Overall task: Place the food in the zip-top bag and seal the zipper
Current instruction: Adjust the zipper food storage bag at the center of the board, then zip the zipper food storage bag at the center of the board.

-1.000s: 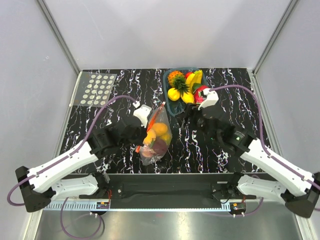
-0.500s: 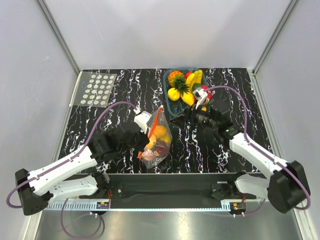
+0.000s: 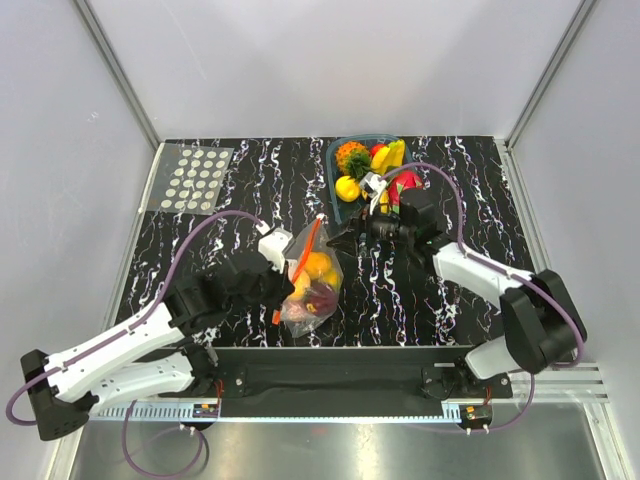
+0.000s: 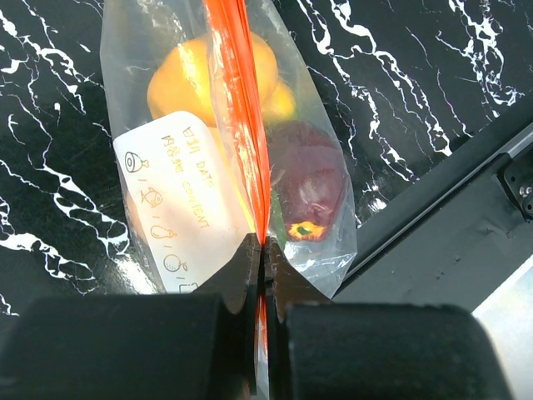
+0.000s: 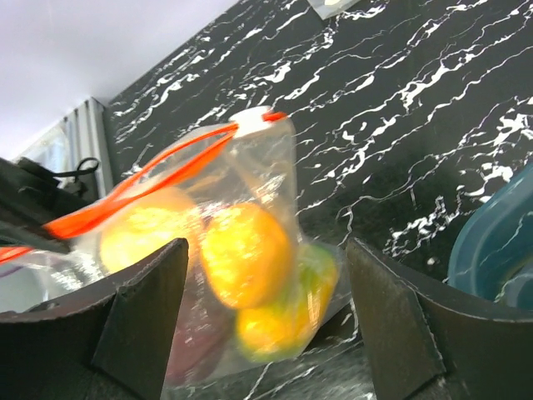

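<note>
Pinching the zipper (image 4: 241,125) at its near end, the left gripper (image 4: 262,250) has its 2 fingers pressed tight on the red-orange strip, with no gap between them. This hold keeps the mouth edge of the bag (image 3: 312,290) raised above the worktop (image 3: 250,170). The strip therefore runs along the top and the food (image 5: 241,254) sags to the bottom, away from the seal.

The right gripper (image 5: 266,250) is spread wide and holds nothing. It faces the far end of the bag from just beside the tray (image 3: 333,160). I judge it is placed there to take that far corner, so the strip can be stretched between 2 grips and pressed shut. From the right wrist view, the 2 tracks of the strip bow apart along the middle, so the seal looks unfinished.

The 1 bag seems to hold at least 5 pieces: 2 orange, 1 yellow, 1 pinkish and 1 dark red-purple, though the crinkled plastic blurs their edges. More toy fruit lies in the 1 teal tray. At the far left corner lies 1 clear sheet (image 3: 195,178) with white dots.
</note>
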Controlling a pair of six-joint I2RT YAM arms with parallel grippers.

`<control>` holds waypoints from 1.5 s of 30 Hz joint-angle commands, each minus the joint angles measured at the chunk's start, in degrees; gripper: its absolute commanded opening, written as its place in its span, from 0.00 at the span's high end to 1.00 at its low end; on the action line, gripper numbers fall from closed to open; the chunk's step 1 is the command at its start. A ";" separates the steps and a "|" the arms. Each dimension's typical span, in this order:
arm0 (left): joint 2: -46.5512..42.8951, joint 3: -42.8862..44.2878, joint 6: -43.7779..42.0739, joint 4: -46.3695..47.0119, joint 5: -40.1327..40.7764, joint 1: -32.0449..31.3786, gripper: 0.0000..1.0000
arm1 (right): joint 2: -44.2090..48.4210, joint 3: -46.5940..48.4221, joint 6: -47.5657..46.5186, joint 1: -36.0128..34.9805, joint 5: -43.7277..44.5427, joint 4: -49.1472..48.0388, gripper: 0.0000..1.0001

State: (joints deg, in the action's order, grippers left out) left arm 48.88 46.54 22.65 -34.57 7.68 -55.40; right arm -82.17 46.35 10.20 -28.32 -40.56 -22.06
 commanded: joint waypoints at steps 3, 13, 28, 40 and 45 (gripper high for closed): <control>-0.90 0.30 1.08 -0.85 0.93 0.20 1.00 | -5.62 5.51 -4.83 0.28 -3.21 -4.82 0.17; -0.54 0.74 0.64 -2.08 0.84 0.20 1.00 | -11.26 9.20 -3.43 0.28 -6.11 -10.62 0.24; 0.69 4.34 0.02 -3.49 1.99 0.20 1.00 | -12.39 9.28 -3.61 -3.15 -3.48 -11.25 0.37; 2.87 6.44 3.01 -6.21 8.65 0.29 1.00 | -6.97 5.52 -0.98 -3.32 0.20 -11.15 1.00; 5.78 9.96 2.13 -6.91 11.56 1.17 1.00 | 4.88 -1.17 -0.43 -5.43 10.89 -5.21 1.00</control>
State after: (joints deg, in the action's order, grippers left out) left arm 53.49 52.03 24.47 -42.11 14.66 -54.98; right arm -84.90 46.24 9.54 -31.79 -37.54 -28.95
